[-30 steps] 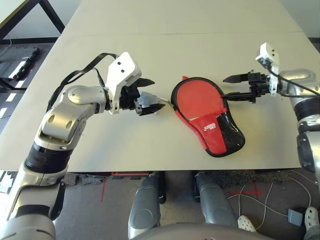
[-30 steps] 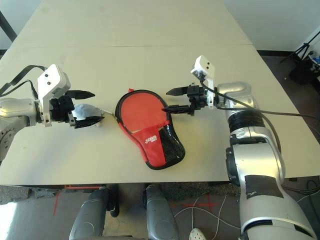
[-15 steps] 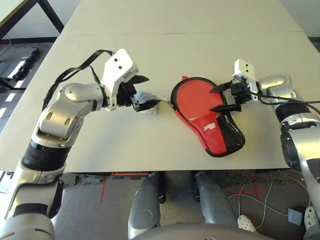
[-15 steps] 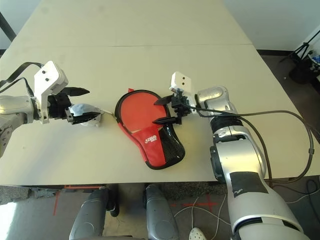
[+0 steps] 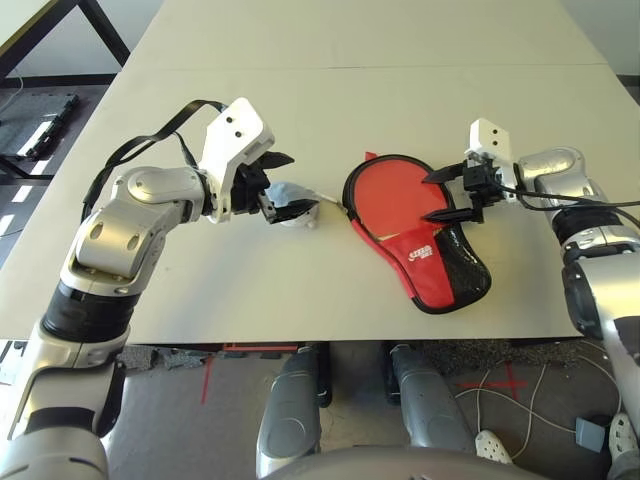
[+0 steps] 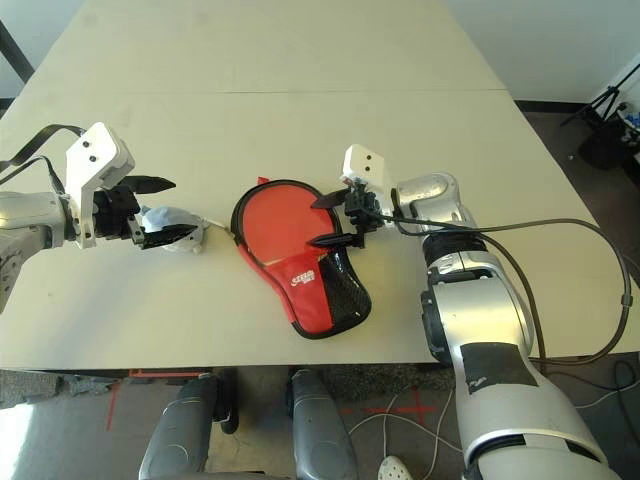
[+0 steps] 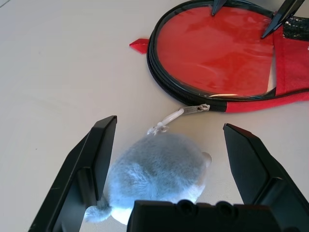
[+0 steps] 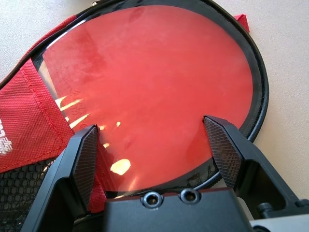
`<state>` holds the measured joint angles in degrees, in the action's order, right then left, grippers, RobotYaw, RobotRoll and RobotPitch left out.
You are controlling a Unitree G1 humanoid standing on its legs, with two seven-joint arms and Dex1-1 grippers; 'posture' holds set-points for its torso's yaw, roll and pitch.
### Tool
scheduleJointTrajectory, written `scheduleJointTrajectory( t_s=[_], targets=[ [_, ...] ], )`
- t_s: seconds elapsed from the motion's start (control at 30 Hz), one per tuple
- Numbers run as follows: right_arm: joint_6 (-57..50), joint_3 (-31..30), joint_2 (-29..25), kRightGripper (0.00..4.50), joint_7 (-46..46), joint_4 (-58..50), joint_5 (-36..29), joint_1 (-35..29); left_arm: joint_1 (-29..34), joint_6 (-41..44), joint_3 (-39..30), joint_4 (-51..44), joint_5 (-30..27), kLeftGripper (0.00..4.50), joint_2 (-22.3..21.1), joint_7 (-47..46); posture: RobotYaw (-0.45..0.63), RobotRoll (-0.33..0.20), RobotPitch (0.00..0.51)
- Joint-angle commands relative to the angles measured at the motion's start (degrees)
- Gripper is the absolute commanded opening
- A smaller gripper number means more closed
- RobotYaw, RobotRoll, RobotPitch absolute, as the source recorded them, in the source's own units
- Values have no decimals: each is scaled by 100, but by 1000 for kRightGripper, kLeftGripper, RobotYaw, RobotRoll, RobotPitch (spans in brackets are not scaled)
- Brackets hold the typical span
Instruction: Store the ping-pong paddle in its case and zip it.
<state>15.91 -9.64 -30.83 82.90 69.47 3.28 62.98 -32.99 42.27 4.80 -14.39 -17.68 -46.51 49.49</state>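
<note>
I see the case [image 5: 420, 235] lying flat on the table [image 5: 330, 110], near its front edge, and I place everything else from it. It is paddle-shaped, red fabric edged with black piping; its narrow end, toward the table's front edge, carries a black mesh pocket and a white logo on a red flap. The round end is not yet zipped shut, with a clear window, and the paddle [image 8: 149, 92] sits inside it, its glossy red rubber face up and ringed by the black zipper. I cannot see the handle; the red flap covers that part. A small red tab sticks out at the case's far rim.

A white cord runs from the zipper pull at the case's left edge to a fuzzy grey-blue plush toy just beside it.

My left gripper [image 5: 287, 185] is left of the case, fingers spread on either side of the plush toy, not closed on it. My right gripper [image 6: 333, 220] hangs over the case's right rim, fingers spread wide above the paddle's face, holding nothing.
</note>
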Motion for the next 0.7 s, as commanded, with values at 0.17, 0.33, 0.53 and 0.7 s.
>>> scheduleJointTrajectory(
  t_s=[0.17,0.33,0.53,0.7],
  targets=[
    [-44,-93,-62,4482,-31,180,250,-177,85,180,196,262,204,4500,-131,26,105,0,251],
    [-37,-91,-51,4482,-40,158,243,-185,59,46,384,578,444,4500,-133,80,100,0,251],
    [-42,-78,-31,4482,-49,134,223,-181,-3,124,473,693,451,4500,-243,400,97,0,252],
    [-37,-75,-12,4482,-70,126,217,-183,-39,155,598,903,567,4500,-296,573,95,0,252]
  ],
)
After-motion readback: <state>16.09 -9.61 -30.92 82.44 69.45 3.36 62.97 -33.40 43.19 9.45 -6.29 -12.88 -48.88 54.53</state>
